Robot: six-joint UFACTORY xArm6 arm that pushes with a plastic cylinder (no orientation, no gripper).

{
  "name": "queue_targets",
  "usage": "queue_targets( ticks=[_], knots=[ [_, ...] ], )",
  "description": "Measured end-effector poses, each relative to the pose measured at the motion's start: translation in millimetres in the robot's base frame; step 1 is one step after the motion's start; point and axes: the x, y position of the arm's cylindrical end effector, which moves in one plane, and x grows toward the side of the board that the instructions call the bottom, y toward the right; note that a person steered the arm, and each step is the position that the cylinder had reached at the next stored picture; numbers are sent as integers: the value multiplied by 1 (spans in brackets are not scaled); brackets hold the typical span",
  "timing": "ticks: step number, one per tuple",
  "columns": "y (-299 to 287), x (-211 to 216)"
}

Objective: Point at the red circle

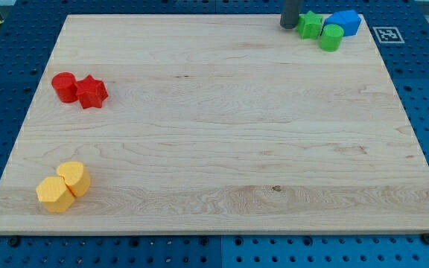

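The red circle (64,86) lies on the wooden board near the view's left edge, touching a red star (91,91) on its right. My tip (288,26) is at the view's top, right of centre, just left of a green star (309,24). The tip is far from the red circle, across most of the board's width.
A green cylinder (331,36) and a blue block (344,21) sit beside the green star at the top right. Two yellow blocks (63,187) lie together at the bottom left. The wooden board (222,149) rests on a blue pegboard.
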Motion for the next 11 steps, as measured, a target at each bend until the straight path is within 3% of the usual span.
queue_targets(
  ticks=[1, 2, 3, 5, 6, 8, 9, 11],
  knots=[
    [-17, 6],
    [-82, 48],
    [-175, 92],
    [-384, 98],
    [-449, 99],
    [-449, 126],
    [-449, 168],
    [-449, 164]
  ],
)
